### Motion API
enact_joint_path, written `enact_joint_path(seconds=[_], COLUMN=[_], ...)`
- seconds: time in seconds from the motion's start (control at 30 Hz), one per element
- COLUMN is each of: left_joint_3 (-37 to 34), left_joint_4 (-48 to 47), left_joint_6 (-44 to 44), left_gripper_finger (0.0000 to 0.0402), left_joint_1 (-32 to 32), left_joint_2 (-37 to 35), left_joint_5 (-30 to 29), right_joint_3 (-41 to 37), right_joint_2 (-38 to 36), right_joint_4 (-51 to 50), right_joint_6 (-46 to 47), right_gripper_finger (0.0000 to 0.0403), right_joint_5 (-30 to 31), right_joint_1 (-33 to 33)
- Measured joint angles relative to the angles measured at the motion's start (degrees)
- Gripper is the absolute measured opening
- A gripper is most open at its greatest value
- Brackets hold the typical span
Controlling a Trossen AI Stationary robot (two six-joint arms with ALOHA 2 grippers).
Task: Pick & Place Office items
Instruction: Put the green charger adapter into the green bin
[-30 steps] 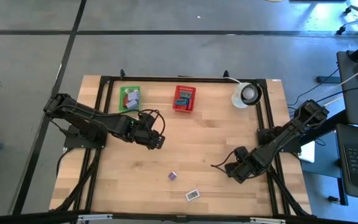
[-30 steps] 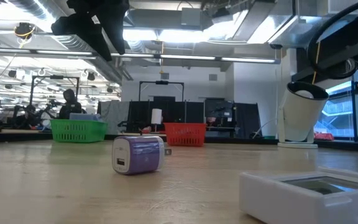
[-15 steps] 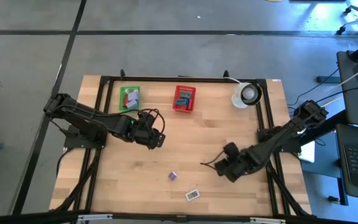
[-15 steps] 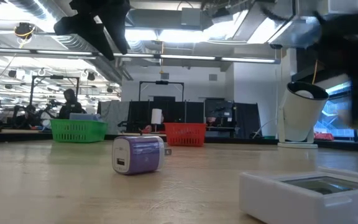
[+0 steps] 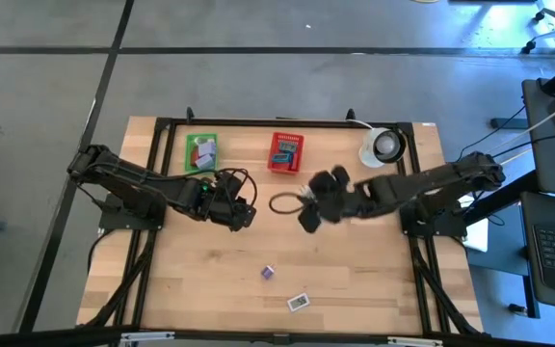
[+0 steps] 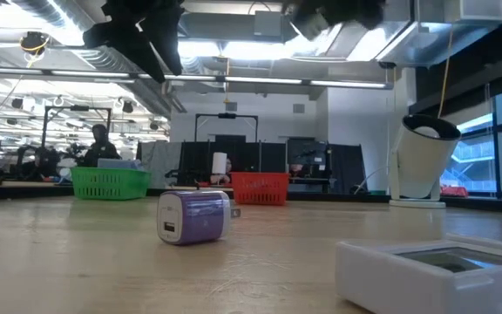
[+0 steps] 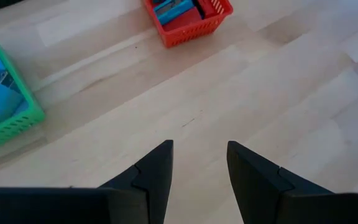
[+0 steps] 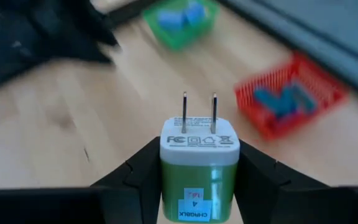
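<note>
Now holding green charger (image 8: 199, 167) in right gripper (image 5: 308, 214), fingers (image 8: 137, 180) closed on both its sides, prongs pointing away from wrist, over table middle near red basket (image 5: 286, 152). Hovering left gripper (image 5: 243, 218) near green basket (image 5: 200, 152), fingers (image 7: 152, 173) parted, gripping nothing. Lying near front edge: lavender charger (image 5: 269, 273), white flat box (image 5: 299, 303) just beside.

blurred baskets (image 8: 291, 102), white piece (image 6: 443, 277) cut off
</note>
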Motion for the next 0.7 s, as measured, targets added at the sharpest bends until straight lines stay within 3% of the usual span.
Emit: enact_joint_path(seconds=[0.13,0.33,0.5,0.7], left_joint_3=[0.0,0.0,0.0,0.0], left_joint_4=[0.0,1.2,8.3,25.2], left_joint_6=[0.8,6.4,20.5,43.6], left_gripper_finger=[0.0147,0.0150,0.0173,0.0221], left_joint_1=[0.0,0.0,-0.1,2.2], left_joint_2=[0.0,0.0,0.0,0.0], left_joint_5=[-1.0,-10.7,-17.3,-23.7], right_joint_3=[7.2,12.3,12.8,12.8], right_joint_2=[0.0,-0.1,-0.1,-0.1], right_joint_4=[2.3,4.6,5.0,5.1], right_joint_6=[-11.6,-21.5,-22.5,-22.4], right_gripper_finger=[0.0155,0.0155,0.0156,0.0156], right_joint_5=[-3.5,-13.9,-21.7,-24.4], right_joint_1=[-3.6,-8.0,-12.7,-17.8])
